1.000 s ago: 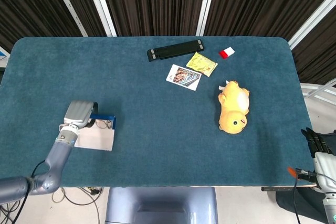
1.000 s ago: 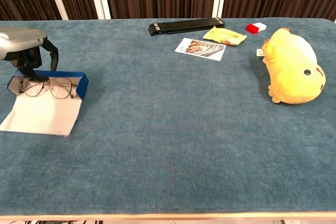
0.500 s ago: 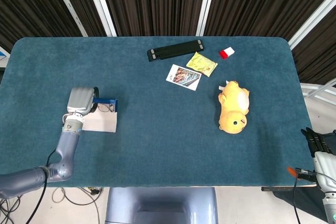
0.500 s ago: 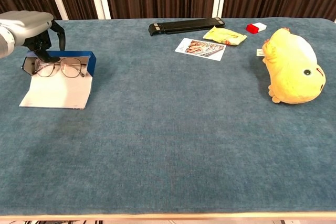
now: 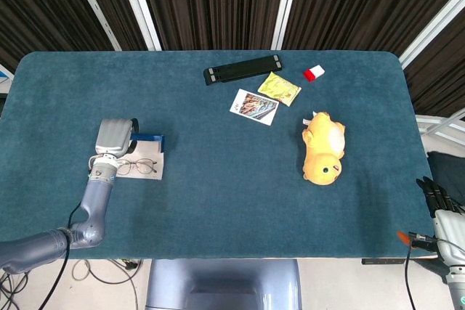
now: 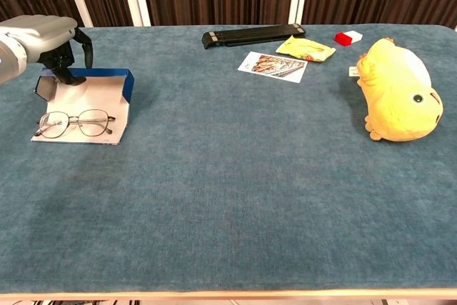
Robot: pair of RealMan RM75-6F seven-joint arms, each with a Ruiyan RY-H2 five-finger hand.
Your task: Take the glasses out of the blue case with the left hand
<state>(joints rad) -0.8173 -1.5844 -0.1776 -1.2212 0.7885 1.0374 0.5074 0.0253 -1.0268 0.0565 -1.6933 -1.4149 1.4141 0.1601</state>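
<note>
The left hand [image 6: 51, 41] grips the back wall of the blue case [image 6: 107, 76], fingers curled down. A moment ago the glasses [image 6: 74, 123] stood against that wall under the fingertips; now they lie flat on the pale open flap, at six o'clock from the hand and apart from it. So they have slipped forward rather than come out, and need regrasping. The right hand [image 5: 445, 212] hangs off the counter [image 6: 243, 191] at four o'clock, unchanged; its grip cannot be told.
</note>
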